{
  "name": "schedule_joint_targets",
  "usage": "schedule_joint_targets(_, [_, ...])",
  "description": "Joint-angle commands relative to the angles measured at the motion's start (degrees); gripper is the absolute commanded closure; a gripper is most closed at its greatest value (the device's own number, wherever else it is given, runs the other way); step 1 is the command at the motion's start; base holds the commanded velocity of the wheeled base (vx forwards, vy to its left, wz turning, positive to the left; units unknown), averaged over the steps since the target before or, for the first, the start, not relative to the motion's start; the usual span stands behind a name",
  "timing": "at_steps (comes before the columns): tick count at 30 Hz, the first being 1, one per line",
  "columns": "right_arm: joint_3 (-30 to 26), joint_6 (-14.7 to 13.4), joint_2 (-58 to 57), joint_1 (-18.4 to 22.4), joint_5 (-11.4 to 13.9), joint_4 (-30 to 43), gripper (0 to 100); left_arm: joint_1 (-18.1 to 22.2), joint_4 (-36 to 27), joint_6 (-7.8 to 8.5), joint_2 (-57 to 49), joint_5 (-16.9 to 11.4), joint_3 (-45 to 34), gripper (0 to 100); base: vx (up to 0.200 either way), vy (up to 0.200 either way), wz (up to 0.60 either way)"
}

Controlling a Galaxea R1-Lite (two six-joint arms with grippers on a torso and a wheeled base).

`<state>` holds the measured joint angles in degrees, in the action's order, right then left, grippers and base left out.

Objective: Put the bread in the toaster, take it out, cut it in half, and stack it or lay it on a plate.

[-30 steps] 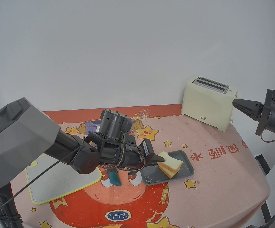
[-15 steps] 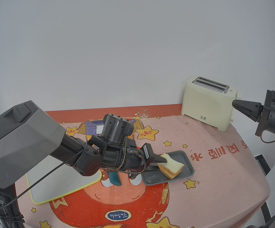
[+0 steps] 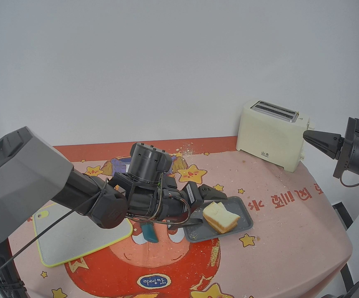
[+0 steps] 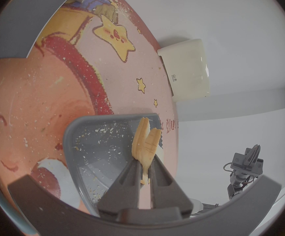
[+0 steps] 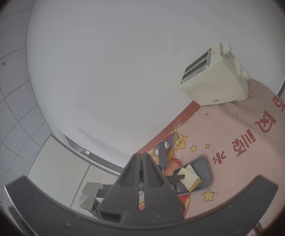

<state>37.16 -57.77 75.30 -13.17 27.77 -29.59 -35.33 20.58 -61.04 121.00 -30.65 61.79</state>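
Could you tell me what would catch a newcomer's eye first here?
The stacked bread on the gray tray mid-table, with the left gripper at its edge, jaws apart. Then the cream toaster at the far right corner, the right gripper hovering shut beside it.

Bench (image 3: pixel 295 228) was round-edged and covered by a pink and red cartoon cloth (image 3: pixel 179 265) with yellow stars. The cream toaster (image 3: pixel 272 135) stood at the far right edge. A grey tray (image 3: pixel 244 221) lay right of centre. A white cutting board (image 3: pixel 76 239) with a yellow-green rim lay at the left. A teal object (image 3: pixel 149 232), partly hidden, lay between board and tray. Crumbs (image 3: pixel 185 150) were scattered over the cloth.
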Motion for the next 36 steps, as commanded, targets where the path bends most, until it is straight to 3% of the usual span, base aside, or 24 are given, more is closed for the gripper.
schedule_joint_targets(1, [0.11,0.03,0.11,0.07,0.00,-0.03,100,0.08,-0.63,0.04,-2.79,0.50,-0.27,0,0.000,0.000,0.00])
schedule_joint_targets(9, [0.11,0.03,0.28,0.16,0.00,-0.03,100,0.08,-0.63,0.04,-6.75,0.50,-1.59,0,0.000,0.000,0.00])
schedule_joint_targets(17, [0.02,0.11,0.02,0.16,0.00,-0.03,100,0.17,-0.63,-0.22,-18.52,0.32,-4.84,0,0.000,0.000,0.00])
schedule_joint_targets(25, [-0.77,0.29,0.11,-0.02,0.00,-0.03,100,1.23,-0.36,0.31,-36.01,0.85,-16.53,0,0.000,0.000,0.00])
schedule_joint_targets(29, [-1.47,0.47,0.11,-0.37,0.00,0.06,100,10.02,-0.71,0.66,-48.05,0.15,-19.69,0,0.000,0.000,0.00])
schedule_joint_targets(33, [-2.18,0.55,0.11,-1.51,0.00,0.06,100,16.87,-0.36,0.75,-53.33,-0.29,-22.95,0,0.000,0.000,0.00])
schedule_joint_targets(36, [-3.32,1.70,0.55,-1.51,-0.08,-0.03,100,17.93,-0.01,1.18,-56.40,-0.47,-26.37,0,0.000,0.000,0.00])
